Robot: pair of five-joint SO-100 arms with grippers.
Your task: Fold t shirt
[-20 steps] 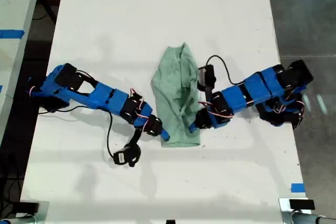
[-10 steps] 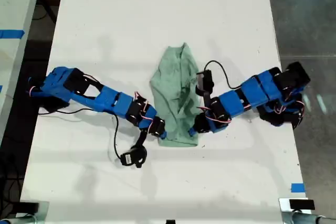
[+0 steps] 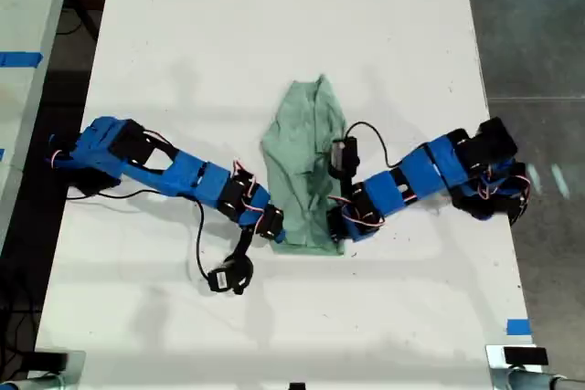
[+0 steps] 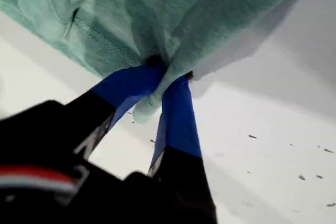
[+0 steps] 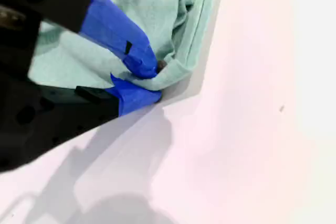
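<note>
The pale mint-green t shirt lies bunched lengthwise in the middle of the white table. Two blue arms reach in from the exterior view's left and right, and their grippers meet the two near corners of the t shirt. Which arm is first I cannot tell. My first gripper is shut on a fold of the t shirt edge. My second gripper is shut on a hemmed corner of the t shirt.
A black camera on its cable hangs beside the arm on the exterior view's left. The table's side edges run close behind both arm bases. Blue tape marks sit near the table's front corner on the exterior view's right.
The arm on the exterior view's right has lowered its gripper toward the table. The t shirt's near end is about as wide and sits in about the same place as before.
</note>
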